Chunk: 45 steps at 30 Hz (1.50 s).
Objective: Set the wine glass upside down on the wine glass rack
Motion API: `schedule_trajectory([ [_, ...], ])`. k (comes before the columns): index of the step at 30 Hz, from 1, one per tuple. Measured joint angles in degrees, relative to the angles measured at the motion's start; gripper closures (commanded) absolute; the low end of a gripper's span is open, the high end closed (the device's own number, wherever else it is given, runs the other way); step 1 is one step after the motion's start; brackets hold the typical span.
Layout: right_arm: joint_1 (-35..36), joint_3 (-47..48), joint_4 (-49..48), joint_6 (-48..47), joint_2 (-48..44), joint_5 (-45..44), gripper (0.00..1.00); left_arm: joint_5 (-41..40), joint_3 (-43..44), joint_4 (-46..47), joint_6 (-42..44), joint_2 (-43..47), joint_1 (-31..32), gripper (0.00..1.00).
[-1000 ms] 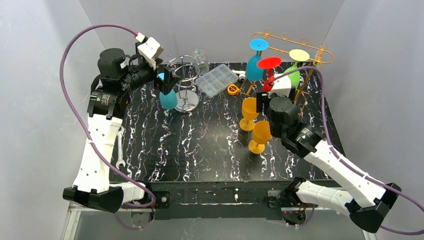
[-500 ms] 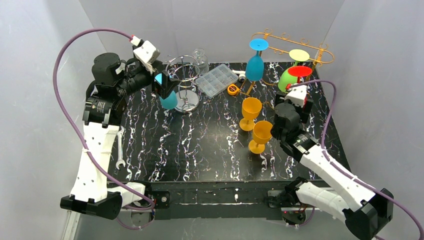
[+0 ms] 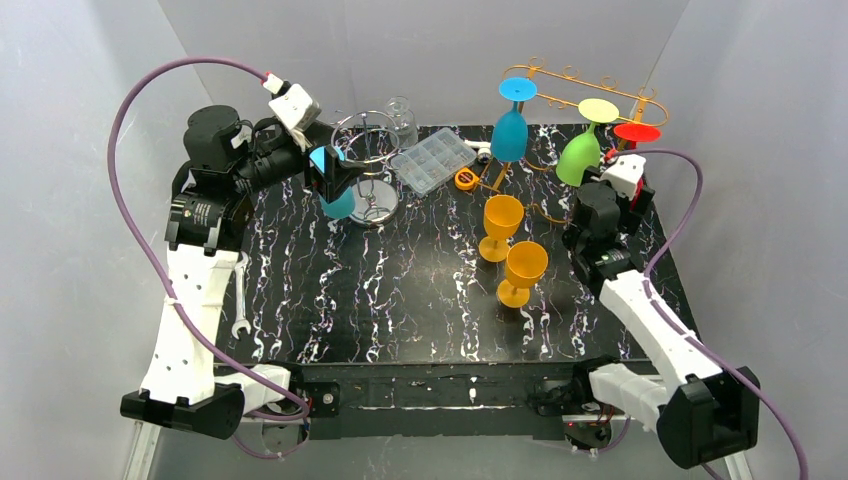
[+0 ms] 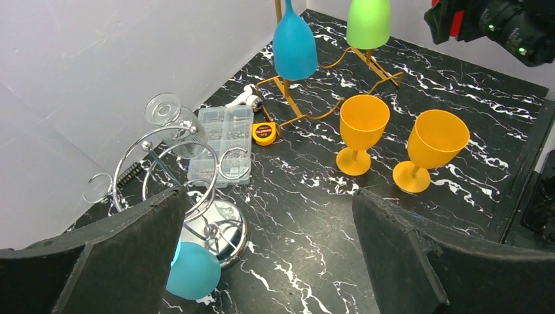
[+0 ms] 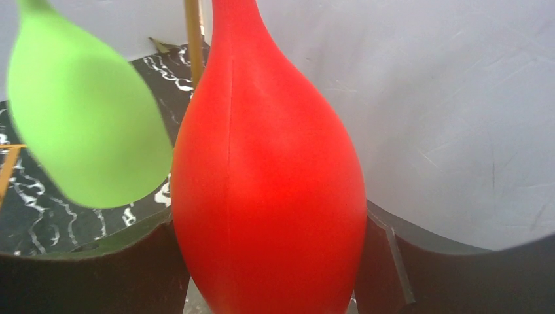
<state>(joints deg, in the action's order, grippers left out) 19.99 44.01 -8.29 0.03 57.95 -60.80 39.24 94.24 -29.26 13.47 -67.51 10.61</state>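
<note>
Two arms: right fingers (image 5: 131, 275) grip inverted red wine glass (image 5: 268, 183), now carried rightward to right end of gold rack (image 3: 560, 77), beside green glass (image 3: 577, 158); left fingers (image 4: 118, 261) wide open.

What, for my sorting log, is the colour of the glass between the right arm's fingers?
Red; the glass shows best in the right wrist view.

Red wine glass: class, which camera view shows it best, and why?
Right wrist: the red wine glass fills the frame, bowl inverted in the right gripper. Top external shows only its base, the bowl hidden; left wrist, at most a red sliver.
</note>
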Motion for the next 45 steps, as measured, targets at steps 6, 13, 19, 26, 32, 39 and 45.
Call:
schedule_trajectory([
  [6, -4.7, 0.7, -2.7, 0.0, 6.6, 3.0, 0.84, 1.2, 0.0, 0.0, 0.0, -0.3, 0.0, 0.02],
  [13, -7.0, 3.1, -5.6, 1.7, 13.6, 5.0, 0.85, 2.2, 1.6, -1.0, 0.2, -2.4, 0.0, 0.02],
  [19, -8.1, 3.1, -7.2, 3.5, 13.8, 5.6, 0.86, 2.9, 2.4, -1.5, 0.2, -3.3, 0.0, 0.02],
  [26, -8.4, 2.6, -9.8, 4.3, 13.6, 6.1, 0.87, 3.5, 2.7, -1.7, 0.0, -4.3, 0.1, 0.02],
  [32, -9.3, 2.6, -10.4, 4.7, 13.7, 6.1, 0.87, 3.6, 2.7, -1.8, 0.4, -4.3, 0.2, 0.02],
  [39, -10.2, 2.6, -11.3, 5.9, 15.2, 7.0, 0.87, 3.6, 2.7, -2.5, 1.4, -4.3, 0.2, 0.02],
  [45, -10.6, 2.7, -12.2, 7.3, 17.3, 7.1, 0.86, 3.6, 2.7, -2.6, 1.7, -4.3, 0.2, 0.02],
])
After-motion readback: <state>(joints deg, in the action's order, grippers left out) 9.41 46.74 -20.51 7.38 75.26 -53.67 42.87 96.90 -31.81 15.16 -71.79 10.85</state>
